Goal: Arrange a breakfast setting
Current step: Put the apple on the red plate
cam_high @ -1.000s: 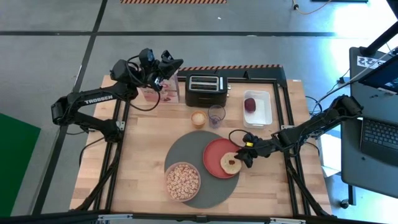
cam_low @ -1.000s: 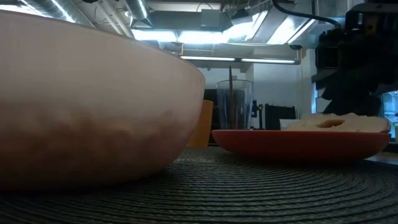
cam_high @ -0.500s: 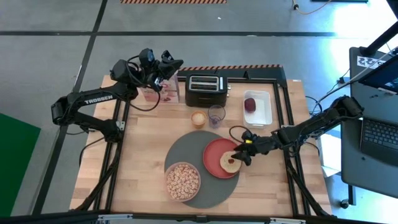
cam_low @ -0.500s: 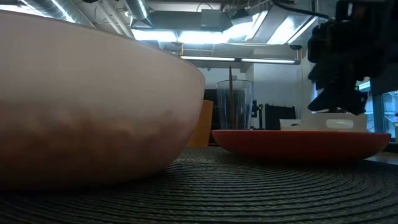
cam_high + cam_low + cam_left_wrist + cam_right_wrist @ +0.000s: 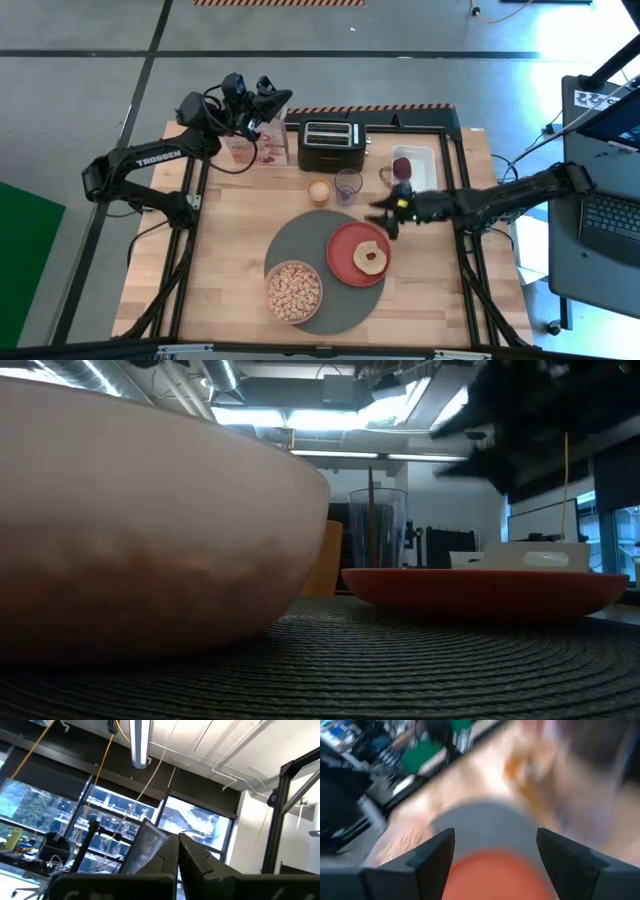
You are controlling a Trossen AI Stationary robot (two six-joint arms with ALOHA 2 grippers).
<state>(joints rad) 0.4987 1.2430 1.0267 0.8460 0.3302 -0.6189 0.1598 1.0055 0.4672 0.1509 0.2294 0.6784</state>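
On the round red plate (image 5: 350, 258), at the right of the large round dark-grey mat (image 5: 300, 246), lies the bagel half (image 5: 371, 258). Just beyond it hangs the right gripper (image 5: 385, 213), fingers apart and empty.

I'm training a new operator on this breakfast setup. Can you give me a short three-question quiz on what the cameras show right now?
1. True or false: the bagel half lies on the red plate.
2. Which holds the cereal? A) the white tray B) the pale bowl C) the glass
3. Fill in: the right gripper hovers with its fingers ____, holding nothing.

Key:
1. True. It rests on the plate, which sits on the grey mat.
2. B, the pale bowl, on the mat's near edge.
3. Open. The left gripper, shut, waits at the table's far left corner.
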